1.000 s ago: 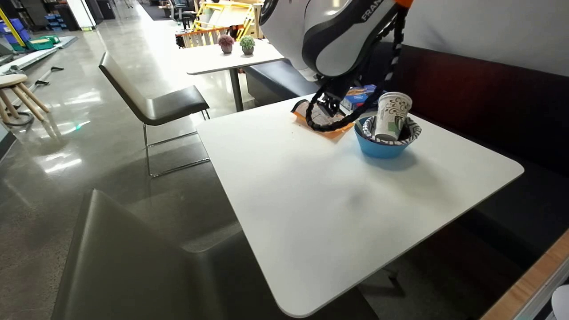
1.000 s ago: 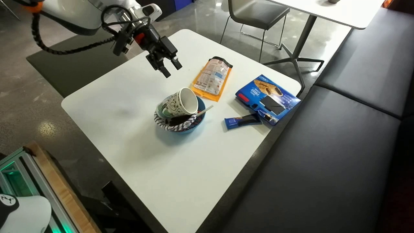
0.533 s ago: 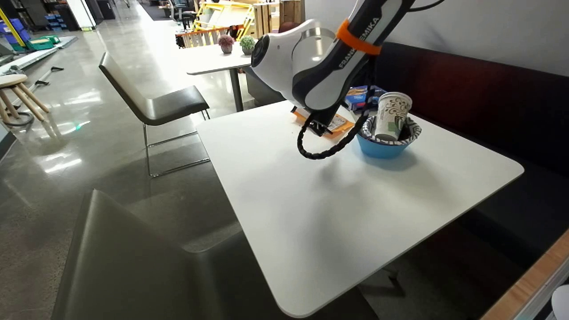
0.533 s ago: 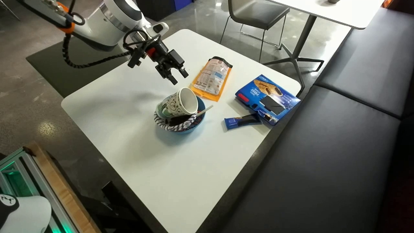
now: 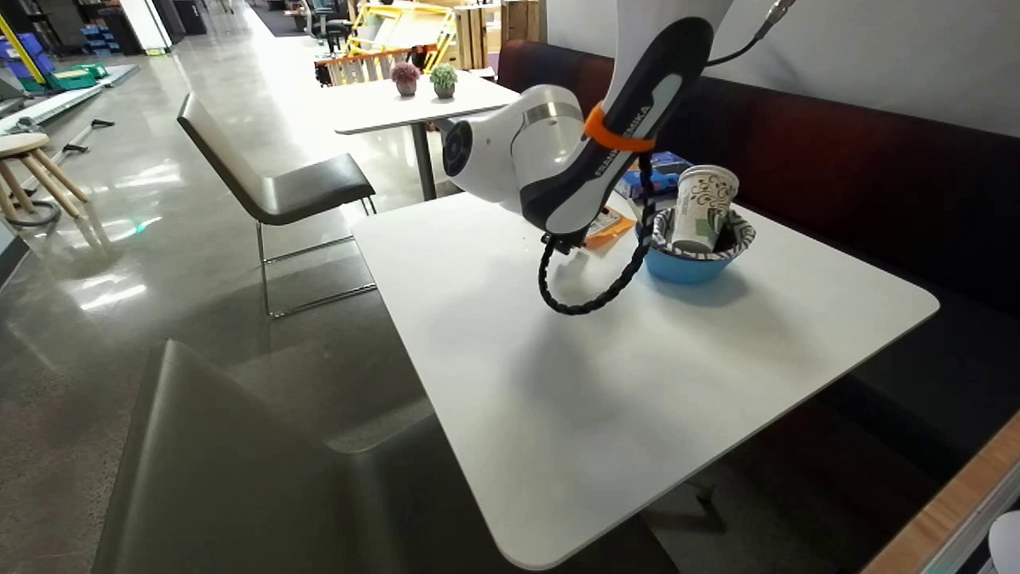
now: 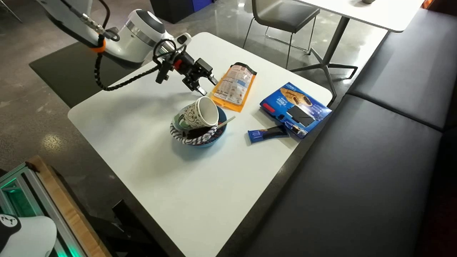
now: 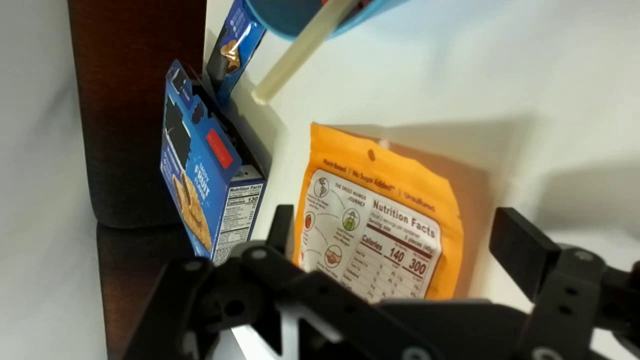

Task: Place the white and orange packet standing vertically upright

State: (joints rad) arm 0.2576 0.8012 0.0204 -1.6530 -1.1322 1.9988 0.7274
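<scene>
The white and orange packet [image 6: 234, 84] lies flat on the white table in an exterior view, its printed back facing up. In an exterior view the arm covers part of the packet [image 5: 609, 229]. In the wrist view the packet [image 7: 372, 200] shows between and beyond my fingers, its lower part hidden behind the gripper body. My gripper [image 6: 208, 86] is open and empty, tilted, beside the packet's orange edge, near the cup. Its fingers [image 7: 400, 237] stand wide apart in the wrist view. Whether a fingertip touches the packet, I cannot tell.
A blue bowl [image 6: 222, 132] holding a patterned paper cup [image 6: 194, 116] and a pale stick [image 6: 226, 122] stands close to the gripper. A blue snack box [image 6: 296, 109] and a blue wrapped bar [image 6: 267, 134] lie beyond the packet, near the bench [image 6: 392, 142].
My gripper has moved lower and toward the packet, staying open, and the arm has come down over the table. The packet, bowl, cup and box have not moved.
</scene>
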